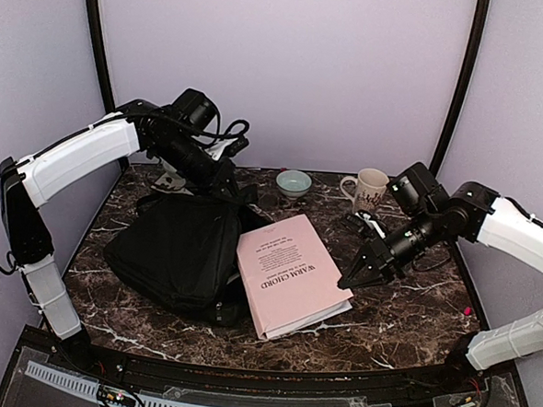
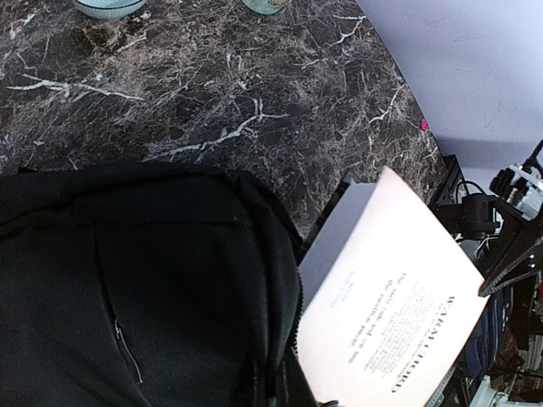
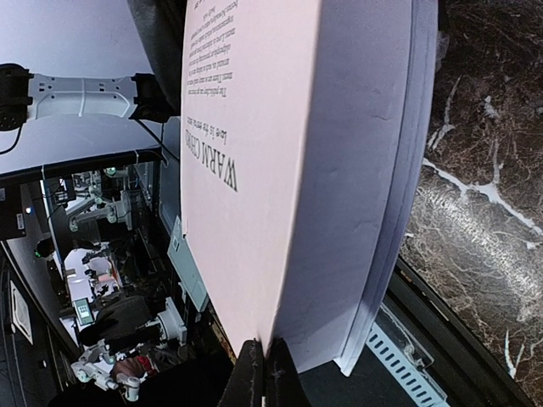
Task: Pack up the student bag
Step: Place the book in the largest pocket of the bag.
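Note:
The student bag (image 1: 181, 249) is a large black fabric backpack lying on the left half of the marble table. It fills the lower left of the left wrist view (image 2: 127, 297). A pink book (image 1: 290, 274) titled "WARM CHORD" is held up at a tilt beside it, its left edge at the bag's zipper opening (image 2: 293, 331). My left gripper (image 1: 233, 188) is at the bag's far right corner and seems shut on the fabric there; its fingers are hidden. My right gripper (image 3: 267, 377) is shut on the corner of the book's front cover (image 3: 254, 186), which is lifted off the pages.
A pale green bowl (image 1: 294, 182) and a white mug (image 1: 369, 189) stand at the back of the table. Part of my right gripper is in front of the mug. A tiny pink item (image 1: 468, 311) lies near the right edge.

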Available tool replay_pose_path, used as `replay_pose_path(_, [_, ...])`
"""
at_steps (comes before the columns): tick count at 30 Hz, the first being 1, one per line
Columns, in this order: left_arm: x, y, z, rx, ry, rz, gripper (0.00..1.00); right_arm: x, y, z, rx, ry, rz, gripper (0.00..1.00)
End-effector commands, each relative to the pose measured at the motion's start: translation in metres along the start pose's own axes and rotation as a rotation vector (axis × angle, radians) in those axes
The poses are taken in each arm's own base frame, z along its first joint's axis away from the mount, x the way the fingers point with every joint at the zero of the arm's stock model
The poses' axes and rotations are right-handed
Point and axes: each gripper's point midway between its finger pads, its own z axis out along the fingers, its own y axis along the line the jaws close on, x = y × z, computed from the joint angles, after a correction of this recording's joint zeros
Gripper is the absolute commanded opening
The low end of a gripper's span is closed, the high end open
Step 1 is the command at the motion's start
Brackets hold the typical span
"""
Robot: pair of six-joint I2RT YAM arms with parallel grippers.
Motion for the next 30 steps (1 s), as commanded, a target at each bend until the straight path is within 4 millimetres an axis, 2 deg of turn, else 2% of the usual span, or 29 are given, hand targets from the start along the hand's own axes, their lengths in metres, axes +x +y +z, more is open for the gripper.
replay_pose_path(1, [-0.03,-0.041,-0.036,0.127,-0.138,0.108,0.0,-0.01,0.01,0.002,-0.015,-0.01,-0.068,0.0])
replay_pose_path(4, [-0.029,-0.049,-0.04,0.16,-0.147,0.115,0.0,-0.018,0.019,0.003,-0.035,-0.01,-0.101,0.0])
replay_pose_path(8, [-0.025,-0.055,-0.045,0.196,-0.149,0.116,0.0,-0.029,0.018,0.011,-0.025,0.026,-0.131,0.0])
replay_pose_path(16, [-0.007,-0.069,-0.05,0.276,-0.162,0.089,0.0,-0.056,0.016,0.039,-0.06,0.111,-0.161,0.0])
replay_pose_path(24, [0.012,-0.075,-0.05,0.284,-0.156,0.048,0.0,-0.092,0.017,0.069,-0.089,0.169,-0.188,0.0])
replay_pose_path(30, [0.014,-0.076,-0.058,0.283,-0.19,0.007,0.0,-0.125,0.014,0.087,-0.072,0.151,-0.191,0.0])
